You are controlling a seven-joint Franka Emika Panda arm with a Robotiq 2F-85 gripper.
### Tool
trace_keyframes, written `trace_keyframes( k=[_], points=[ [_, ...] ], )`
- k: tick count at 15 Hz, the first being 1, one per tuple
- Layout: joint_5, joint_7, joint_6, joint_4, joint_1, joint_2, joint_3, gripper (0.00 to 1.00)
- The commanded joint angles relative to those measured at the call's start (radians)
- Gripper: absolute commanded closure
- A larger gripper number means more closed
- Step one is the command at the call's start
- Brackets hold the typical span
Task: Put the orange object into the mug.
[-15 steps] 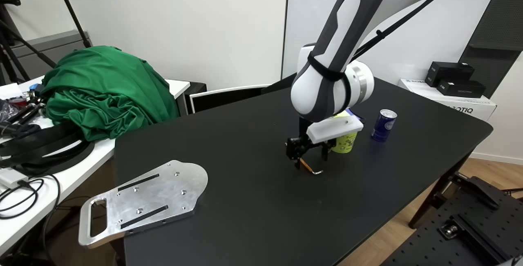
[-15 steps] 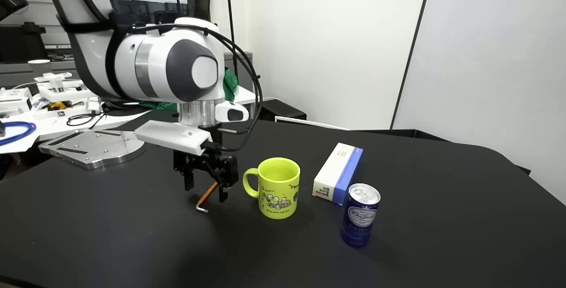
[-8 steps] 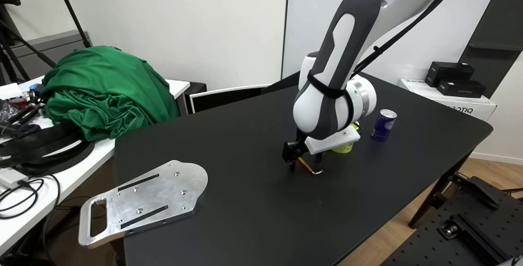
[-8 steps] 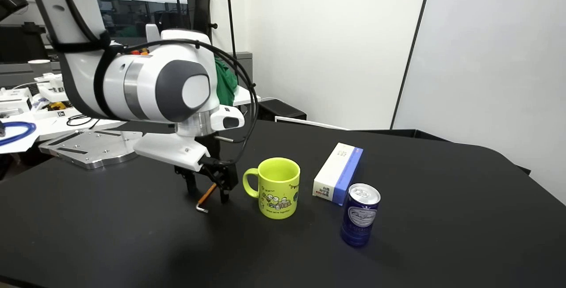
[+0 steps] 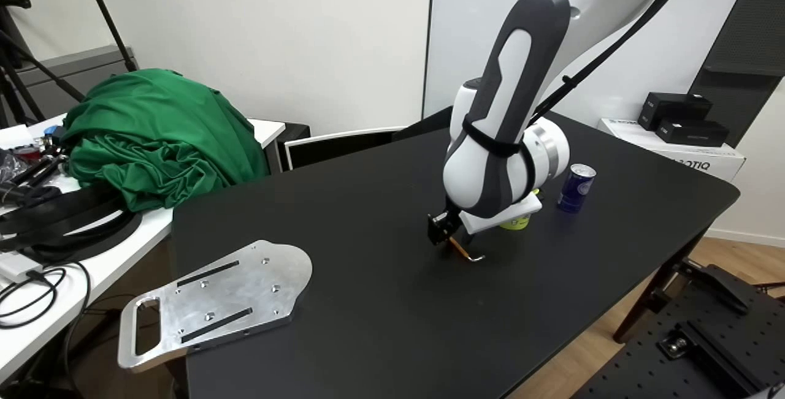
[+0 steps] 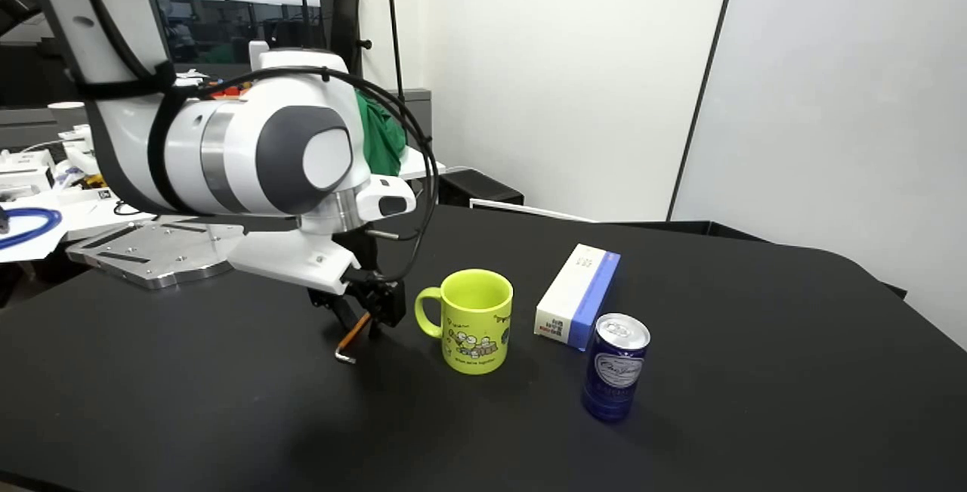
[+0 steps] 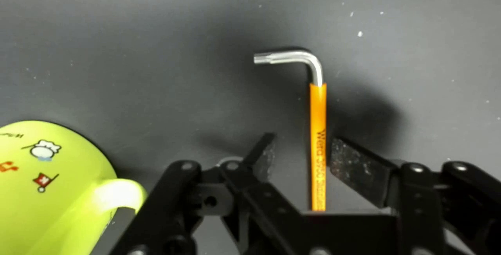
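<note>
The orange object [image 7: 318, 122] is an L-shaped key with an orange sleeve and a bare silver bent end; it lies on the dark table. In the wrist view my gripper [image 7: 300, 151] straddles the sleeve, its jaws partly drawn in. The right finger [image 7: 358, 169] is very close to the sleeve, while a plain gap separates it from the left one, so nothing is gripped. Beside the gripper stands the lime-green mug [image 6: 474, 326], upright, handle toward the gripper; it also shows at lower left in the wrist view. The arm mostly hides the mug [image 5: 516, 223] in an exterior view.
Beyond the mug lies a white-and-blue box [image 6: 576, 292], with a dark blue can [image 6: 616, 371] standing near it. A flat metal plate [image 5: 227, 295] rests at the table's edge. A green cloth [image 5: 159, 135] is heaped on a white side table.
My gripper has come down around the orange object, and its fingers have moved closer together. The orange object and the mug have stayed in place.
</note>
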Motion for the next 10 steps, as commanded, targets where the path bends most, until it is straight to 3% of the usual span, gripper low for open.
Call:
trace_keyframes(
  k=[1, 3, 10],
  points=[
    [0.012, 0.01, 0.001, -0.005, 0.008, 0.016, -0.014, 0.86],
    [0.027, 0.017, -0.053, 0.006, -0.011, 0.008, -0.008, 0.99],
    [0.023, 0.044, -0.182, 0.046, -0.015, -0.043, -0.047, 0.96]
  ],
)
